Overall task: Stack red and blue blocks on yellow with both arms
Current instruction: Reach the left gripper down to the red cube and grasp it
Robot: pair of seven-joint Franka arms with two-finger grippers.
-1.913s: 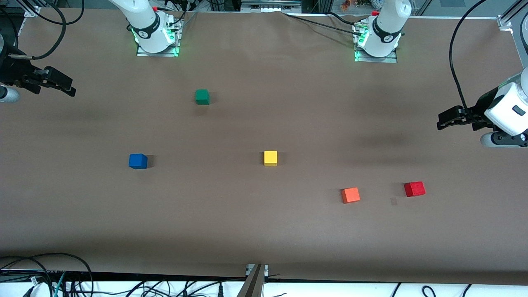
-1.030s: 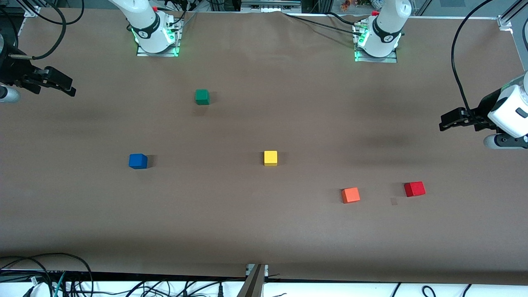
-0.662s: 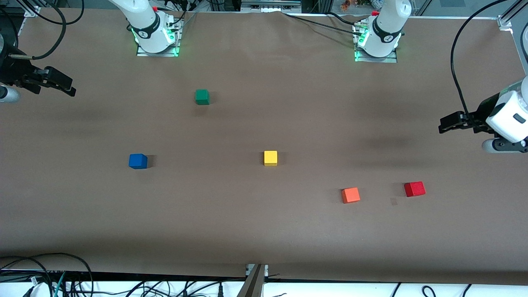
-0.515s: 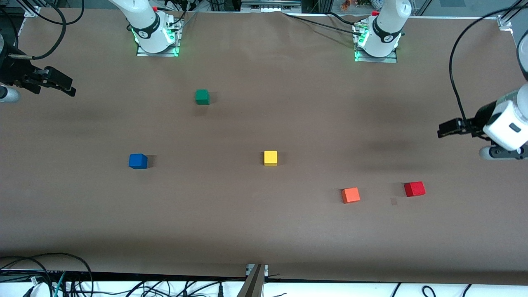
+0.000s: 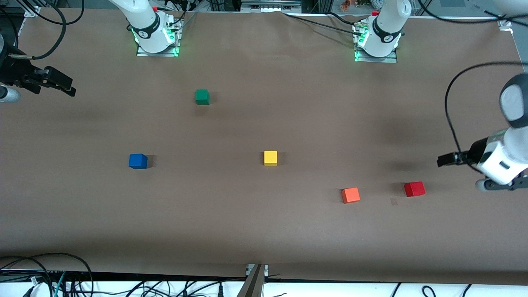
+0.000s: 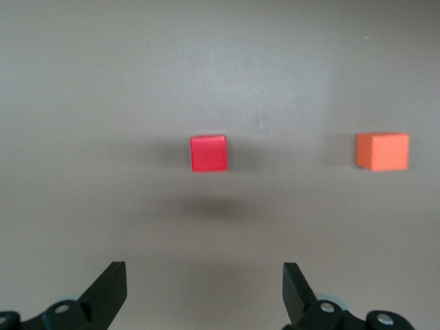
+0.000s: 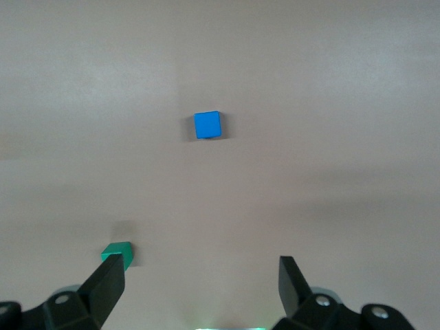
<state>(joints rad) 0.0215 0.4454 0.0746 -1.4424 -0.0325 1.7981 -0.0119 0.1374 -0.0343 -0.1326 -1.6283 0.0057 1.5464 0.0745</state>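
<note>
While poised at the right edge of the front frame, left gripper [image 5: 440, 159] hangs over bare table [image 5: 255, 231] with fingers spread wide and nothing between them, just up and right of the red block [image 5: 414, 189] in that frame; from the left wrist, same red block [image 6: 208, 152] seen at centre frame, clear of both finger tips, with the orange cube [image 6: 382, 151] toward the right edge of that picture

Right gripper [image 5: 66, 88] parked at the upper left edge of the front frame, likewise wide apart and empty, waiting; from the right wrist, blue block [image 7: 207, 124] seen above centre, green cube [image 7: 116, 253] low and left beside one finger

Red block resting on the table at lower right of the front frame, orange cube [image 5: 350, 195] beside it toward centre, apart from it; yellow cube [image 5: 270, 158] sitting alone at mid-frame; blue block [image 5: 137, 161] level with it at centre left, well apart; green cube [image 5: 202, 96] higher up, left of centre; nothing stacked yet, all five cubes flat on the brown surface
</note>
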